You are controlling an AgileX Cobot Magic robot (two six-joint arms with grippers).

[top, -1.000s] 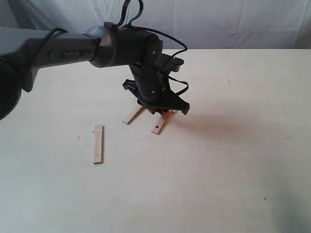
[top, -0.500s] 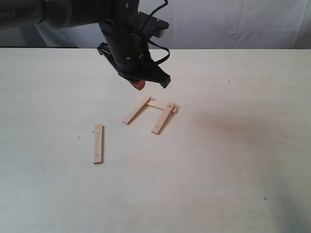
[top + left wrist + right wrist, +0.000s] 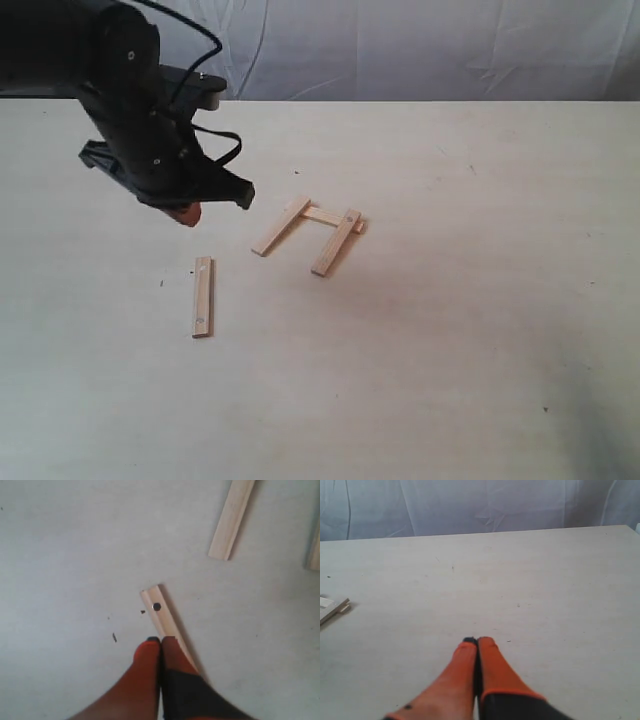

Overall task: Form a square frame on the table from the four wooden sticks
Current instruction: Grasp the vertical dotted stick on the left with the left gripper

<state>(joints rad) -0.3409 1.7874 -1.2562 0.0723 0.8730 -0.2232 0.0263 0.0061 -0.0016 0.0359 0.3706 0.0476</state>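
Over on left side of table (image 3: pixel 480 330), left claw (image 3: pixel 186 212) hangs above lone stick (image 3: pixel 203 296), fingers (image 3: pixel 147 655) pinched together, holding nothing. Near middle, three other sticks (image 3: pixel 336 242) make open U shape. Right claw (image 3: pixel 477 642) also pinched together, empty, well apart. Good way: open fingers first, drop straight down, pinch stick by middle, lay across open end of U.

No writing, label, brand, number or sign is legible in any view.
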